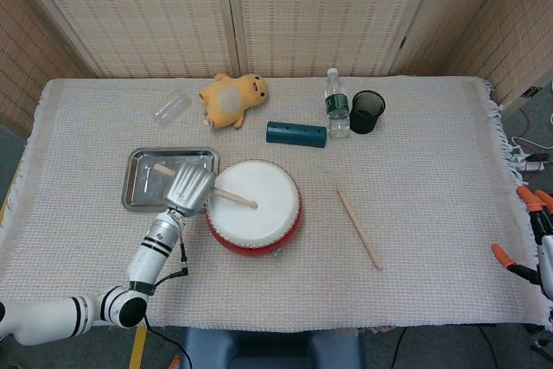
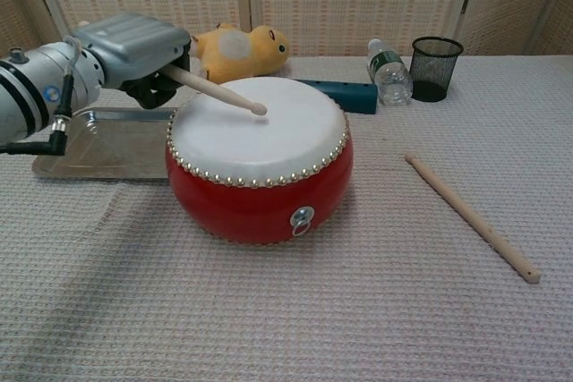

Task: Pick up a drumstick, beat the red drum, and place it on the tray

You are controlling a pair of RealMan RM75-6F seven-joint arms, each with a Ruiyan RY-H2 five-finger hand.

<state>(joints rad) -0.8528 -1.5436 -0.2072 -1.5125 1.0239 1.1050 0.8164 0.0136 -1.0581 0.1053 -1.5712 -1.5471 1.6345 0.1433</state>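
The red drum (image 1: pixel 254 206) (image 2: pixel 260 160) with a white skin stands at the table's middle. My left hand (image 1: pixel 191 187) (image 2: pixel 134 49) grips a wooden drumstick (image 1: pixel 232 198) (image 2: pixel 219 90) at the drum's left edge; its tip hovers just above the skin. Left of the drum lies the metal tray (image 1: pixel 136 181) (image 2: pixel 107 145), partly hidden by the hand. A second drumstick (image 1: pixel 359 227) (image 2: pixel 471 216) rests on the cloth to the drum's right. At the far right edge, orange-tipped fingers of my right hand (image 1: pixel 529 235) show.
Along the back sit a yellow plush toy (image 1: pixel 232 98), a teal tube (image 1: pixel 296 134), a water bottle (image 1: pixel 337 104), a black mesh cup (image 1: pixel 366 111) and a clear plastic piece (image 1: pixel 171 104). The woven cloth reaches the table's edges.
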